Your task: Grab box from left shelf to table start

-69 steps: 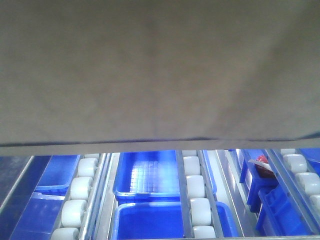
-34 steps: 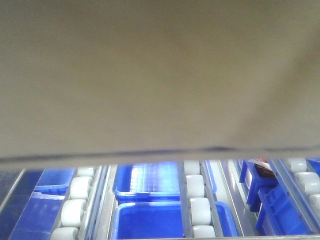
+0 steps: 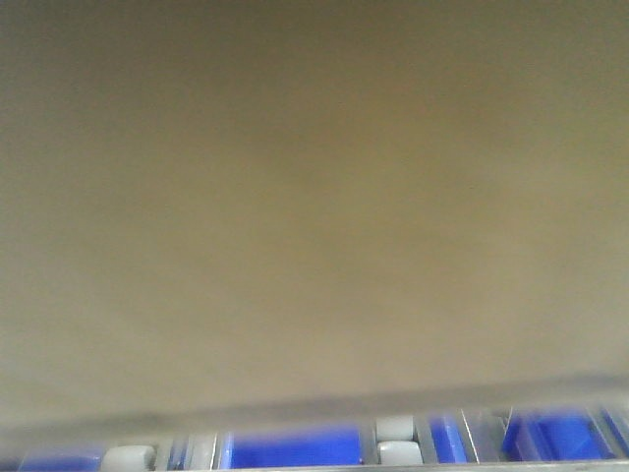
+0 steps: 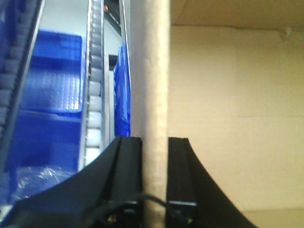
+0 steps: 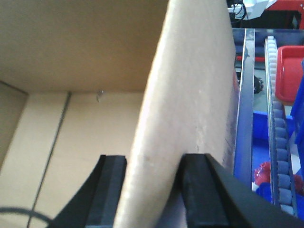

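The large brown corrugated cardboard box (image 3: 314, 197) fills nearly the whole front-facing view as a plain tan face, hard up against the camera. Only a thin blurred strip shows under its lower edge, with what look like blue plastic bins (image 3: 295, 447) and white rollers.

In the left wrist view, the left gripper (image 4: 155, 147) straddles an upright wall of the box. The wall's edge runs straight up between the two black fingers (image 4: 127, 166), which press against either face of it, so the jaws stand only a wall's thickness apart and clamp the cardboard. The open inside of the box lies to the right of that wall. To its left is the metal-railed flow rack with white cylindrical rollers (image 4: 95, 109), flanked by the blue bins.

In the right wrist view, the right gripper (image 5: 154, 161) grips another wall the same way, one finger inside the box and one outside. Beyond it are a roller lane and a red plastic bin (image 5: 290, 71).
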Controlling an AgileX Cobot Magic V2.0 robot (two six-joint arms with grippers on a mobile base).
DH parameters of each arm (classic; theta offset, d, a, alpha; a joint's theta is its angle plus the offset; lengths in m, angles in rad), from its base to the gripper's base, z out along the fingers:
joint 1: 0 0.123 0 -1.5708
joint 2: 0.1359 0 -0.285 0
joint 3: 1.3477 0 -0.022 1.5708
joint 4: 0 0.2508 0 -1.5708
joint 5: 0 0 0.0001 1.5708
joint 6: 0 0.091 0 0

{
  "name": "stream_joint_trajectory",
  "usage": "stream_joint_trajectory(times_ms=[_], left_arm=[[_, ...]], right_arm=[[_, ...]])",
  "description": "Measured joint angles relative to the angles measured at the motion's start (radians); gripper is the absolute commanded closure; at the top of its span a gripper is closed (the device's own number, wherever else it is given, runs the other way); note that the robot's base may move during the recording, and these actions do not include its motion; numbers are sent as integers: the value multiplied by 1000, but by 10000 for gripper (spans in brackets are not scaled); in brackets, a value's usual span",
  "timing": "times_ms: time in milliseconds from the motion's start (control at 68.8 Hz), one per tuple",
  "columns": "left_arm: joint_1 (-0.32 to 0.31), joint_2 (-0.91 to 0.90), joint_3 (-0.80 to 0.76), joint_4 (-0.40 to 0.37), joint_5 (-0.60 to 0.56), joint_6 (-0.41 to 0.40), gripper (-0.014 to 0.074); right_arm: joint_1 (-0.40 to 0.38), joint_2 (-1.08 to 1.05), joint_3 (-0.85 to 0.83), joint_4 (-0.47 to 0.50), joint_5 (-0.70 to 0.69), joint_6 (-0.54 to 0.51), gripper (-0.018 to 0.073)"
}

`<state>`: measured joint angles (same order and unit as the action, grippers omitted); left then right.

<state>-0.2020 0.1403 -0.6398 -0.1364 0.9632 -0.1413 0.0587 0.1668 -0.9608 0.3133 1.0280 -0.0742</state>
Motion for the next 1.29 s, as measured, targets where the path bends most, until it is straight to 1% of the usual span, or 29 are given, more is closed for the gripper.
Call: stream_joint_trajectory(times_ms=[218,320,1293], left_arm=[[-4,0,104,-31,-51,-5,689],[-4,0,129,-38,-65,-8,689],[-4,0,134,-41,-71,-8,689]], right_arm=[[0,7,0,6,-13,-8,502],[0,15,0,6,-13,-4,502],[0,19,0,6,-16,-4,502]])
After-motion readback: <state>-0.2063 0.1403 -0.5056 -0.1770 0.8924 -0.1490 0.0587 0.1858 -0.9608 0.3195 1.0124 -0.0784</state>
